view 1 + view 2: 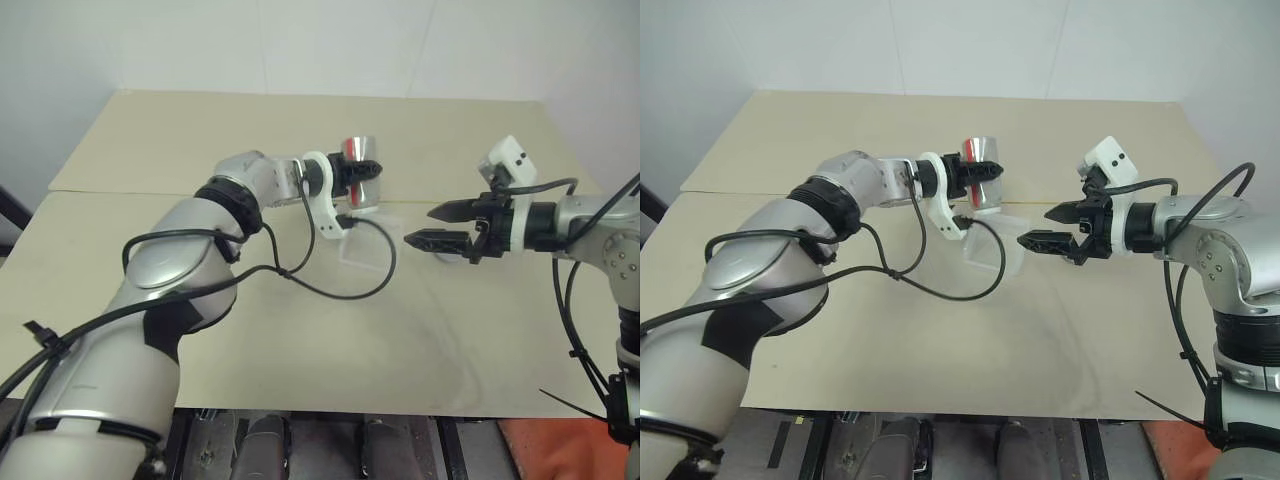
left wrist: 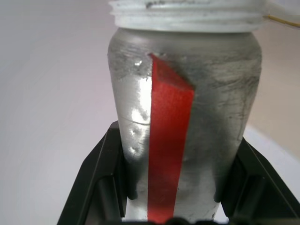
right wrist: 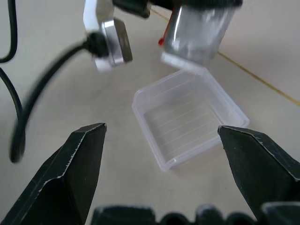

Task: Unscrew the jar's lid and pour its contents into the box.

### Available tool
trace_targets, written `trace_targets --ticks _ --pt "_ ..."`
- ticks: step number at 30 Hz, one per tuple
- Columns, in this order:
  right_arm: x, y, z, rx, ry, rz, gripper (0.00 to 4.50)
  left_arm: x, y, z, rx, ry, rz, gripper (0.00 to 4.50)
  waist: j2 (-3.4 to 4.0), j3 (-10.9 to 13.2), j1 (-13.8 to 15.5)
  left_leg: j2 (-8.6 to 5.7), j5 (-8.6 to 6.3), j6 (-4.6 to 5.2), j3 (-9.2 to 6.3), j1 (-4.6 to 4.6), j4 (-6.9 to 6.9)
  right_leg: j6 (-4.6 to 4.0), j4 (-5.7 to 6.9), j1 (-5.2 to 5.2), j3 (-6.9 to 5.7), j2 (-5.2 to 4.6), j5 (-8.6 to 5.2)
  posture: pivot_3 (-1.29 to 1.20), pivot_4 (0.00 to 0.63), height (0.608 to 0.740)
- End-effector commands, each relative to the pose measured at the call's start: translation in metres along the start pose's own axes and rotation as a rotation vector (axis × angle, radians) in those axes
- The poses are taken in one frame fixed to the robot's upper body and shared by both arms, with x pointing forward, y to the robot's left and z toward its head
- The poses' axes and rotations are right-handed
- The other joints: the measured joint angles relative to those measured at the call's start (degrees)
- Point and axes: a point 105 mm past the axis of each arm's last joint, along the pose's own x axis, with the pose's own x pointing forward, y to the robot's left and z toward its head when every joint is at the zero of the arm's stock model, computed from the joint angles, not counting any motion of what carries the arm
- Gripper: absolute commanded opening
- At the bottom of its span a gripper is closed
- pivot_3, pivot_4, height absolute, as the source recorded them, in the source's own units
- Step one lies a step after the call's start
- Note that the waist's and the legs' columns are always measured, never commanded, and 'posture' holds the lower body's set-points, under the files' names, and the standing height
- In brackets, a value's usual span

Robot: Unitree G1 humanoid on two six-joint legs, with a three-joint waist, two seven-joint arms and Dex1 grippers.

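My left gripper (image 1: 365, 170) is shut on the jar (image 1: 358, 150), a silver cylinder with a red stripe (image 2: 168, 140). The jar hangs mouth down, its bare white threaded rim (image 3: 180, 63) just above the far edge of the box (image 3: 187, 122). The box, a clear shallow tray, rests on the table and its floor looks bare; the contents cannot be made out. A small greyish shape (image 1: 450, 256) under the right gripper may be the lid; I cannot tell. My right gripper (image 1: 418, 225) hovers open and empty to the right of the box.
The beige table (image 1: 300, 350) has a seam line running across behind the box. A black cable (image 1: 330, 285) loops from the left wrist down onto the table near the box. A white wall rises behind the table's far edge.
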Motion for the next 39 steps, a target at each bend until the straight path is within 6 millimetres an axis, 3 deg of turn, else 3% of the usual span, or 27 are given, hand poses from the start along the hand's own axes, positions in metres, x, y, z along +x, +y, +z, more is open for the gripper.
trace_targets --ticks 1,16,25,33,39 --pt "-0.006 0.004 0.011 -0.019 -0.054 -0.014 4.47 0.002 0.017 -0.008 0.07 0.023 0.099 2.07 0.0 0.0 0.06 0.0 -0.01 0.01 0.0 0.0 0.0 0.0 0.01 0.0 0.0 0.0 0.0 0.0 0.15 0.74" --pt "-0.007 0.003 0.008 -0.011 -0.064 -0.032 4.47 -0.012 0.003 -0.019 -0.081 0.117 0.106 2.07 0.0 0.0 1.01 -0.03 0.04 -0.05 0.03 0.01 0.05 0.0 0.07 0.01 0.0 -0.03 0.0 0.0 0.15 0.74" --pt "-0.007 -0.003 0.008 0.031 -0.082 -0.035 4.47 -0.042 -0.019 -0.045 -1.026 0.328 0.154 2.07 0.01 -0.01 0.91 -0.01 0.09 -0.12 0.05 0.02 0.15 0.0 0.13 0.03 -0.03 -0.03 0.01 0.0 0.15 0.74" --pt "-0.006 0.001 0.017 -0.029 -0.178 0.006 4.47 -0.066 -0.046 -0.023 -1.935 0.209 0.273 2.07 0.04 -0.02 0.01 0.01 0.09 -0.11 -0.02 0.03 0.44 0.0 0.41 0.09 -0.1 -0.02 0.0 0.0 0.15 0.74" --pt "-0.004 0.006 0.013 -0.128 -0.221 0.019 4.47 -0.092 -0.062 0.0 -2.349 0.287 0.384 2.07 0.05 -0.03 -1.09 0.03 -0.01 0.08 -0.29 0.09 0.63 0.0 0.64 0.17 -0.04 -0.01 0.01 0.0 0.15 0.74"
